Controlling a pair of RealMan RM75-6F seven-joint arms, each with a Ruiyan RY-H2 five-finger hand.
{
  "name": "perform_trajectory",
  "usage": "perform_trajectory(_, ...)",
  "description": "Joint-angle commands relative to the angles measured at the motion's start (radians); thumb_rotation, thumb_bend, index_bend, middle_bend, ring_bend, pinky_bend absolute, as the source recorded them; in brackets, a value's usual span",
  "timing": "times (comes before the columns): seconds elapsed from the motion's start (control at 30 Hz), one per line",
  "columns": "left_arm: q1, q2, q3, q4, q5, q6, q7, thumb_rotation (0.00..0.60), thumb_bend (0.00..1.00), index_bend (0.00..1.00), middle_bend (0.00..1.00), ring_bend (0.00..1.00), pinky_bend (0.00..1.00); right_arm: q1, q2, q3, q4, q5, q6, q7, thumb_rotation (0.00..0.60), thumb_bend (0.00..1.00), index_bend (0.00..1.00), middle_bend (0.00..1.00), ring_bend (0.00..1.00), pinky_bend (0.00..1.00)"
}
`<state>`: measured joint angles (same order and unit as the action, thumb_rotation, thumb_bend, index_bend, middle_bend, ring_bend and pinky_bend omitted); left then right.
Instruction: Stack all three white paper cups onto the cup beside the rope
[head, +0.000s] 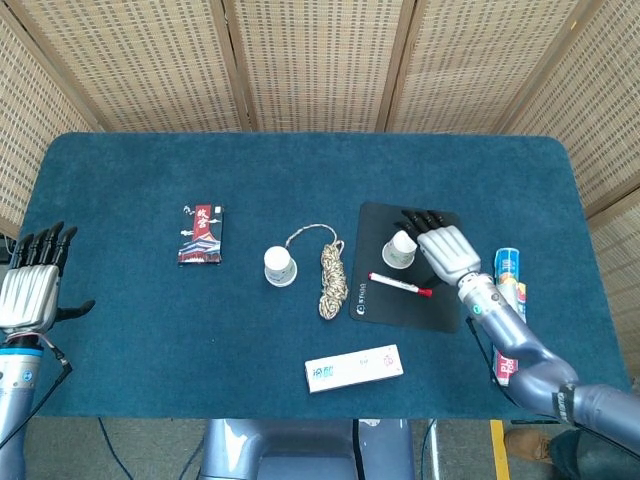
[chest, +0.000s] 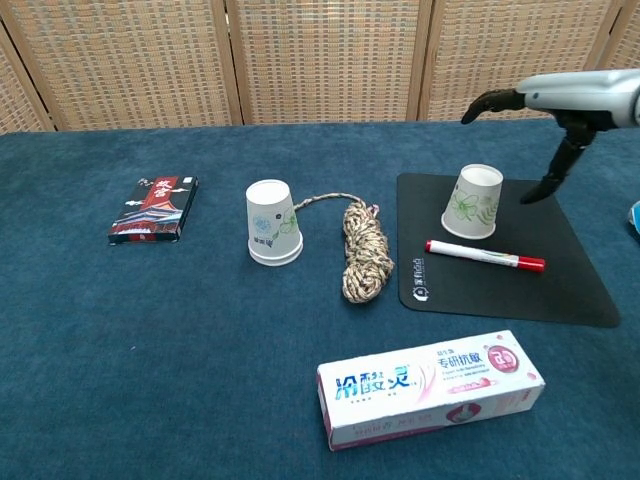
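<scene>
risk assessment, largest item first. table (head: 120, 190): three cups are in view, two of them stacked left of the rope, matching the three the task names. black mat (head: 440, 300): carries the right cup (chest: 472, 201), upside down, with the red marker (chest: 485, 255) just near of it; a low sweep could knock the marker. right hand (head: 447, 251): above that cup, fingers spread, holding nothing; a hard squeeze may crush or tip it. left hand (head: 32, 285): far left, open, empty. target cup (head: 280, 266): left of the rope (head: 331, 272); an off-centre placement would topple it.

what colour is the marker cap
Red, on the marker on the black mat; clearest in the chest view.
</scene>
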<state>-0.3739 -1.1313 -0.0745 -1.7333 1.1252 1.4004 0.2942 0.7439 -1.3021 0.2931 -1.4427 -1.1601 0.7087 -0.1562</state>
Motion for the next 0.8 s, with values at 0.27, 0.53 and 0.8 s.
perform_trajectory(0.27,0.009,0.011,-0.025,0.01,-0.009,-0.037,-0.014,0.6,0.0,0.0,0.0,0.0,0.0,0.139,-0.15,-0.001,0.215,0.216,-0.091,-0.082,0.6,0.05,0.21,0.19,0.11,0.0)
perform_trajectory(0.53,0.01,0.014,-0.038,0.016,-0.021,-0.062,-0.014,0.6,0.0,0.0,0.0,0.0,0.0,0.16,-0.159,-0.026,0.256,0.286,-0.09,-0.117,0.6,0.09,0.27,0.31,0.24,0.07)
perform_trajectory(0.8,0.015,0.021,-0.053,0.014,-0.026,-0.073,-0.023,0.6,0.0,0.0,0.0,0.0,0.0,0.172,-0.178,-0.034,0.29,0.3,-0.09,-0.094,0.6,0.16,0.32,0.37,0.3,0.16)
